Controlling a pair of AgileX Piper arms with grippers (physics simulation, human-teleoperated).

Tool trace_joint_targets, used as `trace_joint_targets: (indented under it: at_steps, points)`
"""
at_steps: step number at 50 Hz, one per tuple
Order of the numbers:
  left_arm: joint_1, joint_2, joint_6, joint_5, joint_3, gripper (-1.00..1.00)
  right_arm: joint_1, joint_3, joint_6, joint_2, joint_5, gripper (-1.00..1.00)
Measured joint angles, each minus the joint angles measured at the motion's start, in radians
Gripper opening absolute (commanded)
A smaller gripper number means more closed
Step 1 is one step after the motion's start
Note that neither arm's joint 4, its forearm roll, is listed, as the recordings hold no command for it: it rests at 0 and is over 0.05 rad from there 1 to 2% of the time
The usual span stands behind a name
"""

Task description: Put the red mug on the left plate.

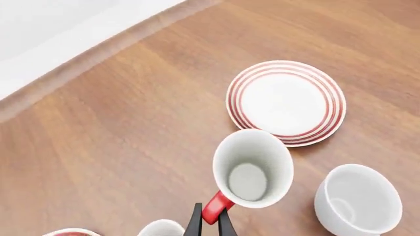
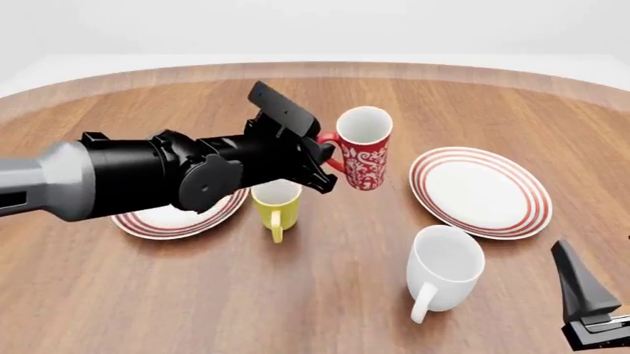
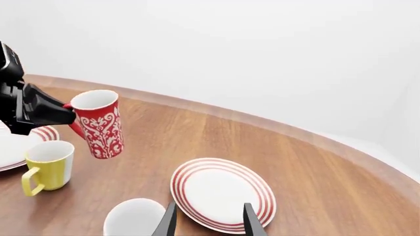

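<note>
Now you're pinching the tall red floral mug (image 2: 367, 150) by its handle with the left end effector (image 2: 321, 158); carry it level toward the left red-ringed white plate (image 2: 167, 220).

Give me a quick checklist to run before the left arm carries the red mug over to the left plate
1. Grip: left gripper shut on the red mug by its handle: ok.
2. Mug lifted off the table: ok, by the right wrist view.
3. Mug upright: ok.
4. Left plate free: cannot tell, the arm hides most of it.
5. Yellow mug beside that plate, near the path: not ok.
6. Right gripper open, away from the path: ok.
</note>
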Motion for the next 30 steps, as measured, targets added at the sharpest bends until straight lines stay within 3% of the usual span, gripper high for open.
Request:
trace_joint_targets:
  at_steps: [30]
  points:
    - [0.151,-0.142,-0.057,-0.062,0.099,-1.0,0.004,0.002,-0.004,0.0,0.003,1.0]
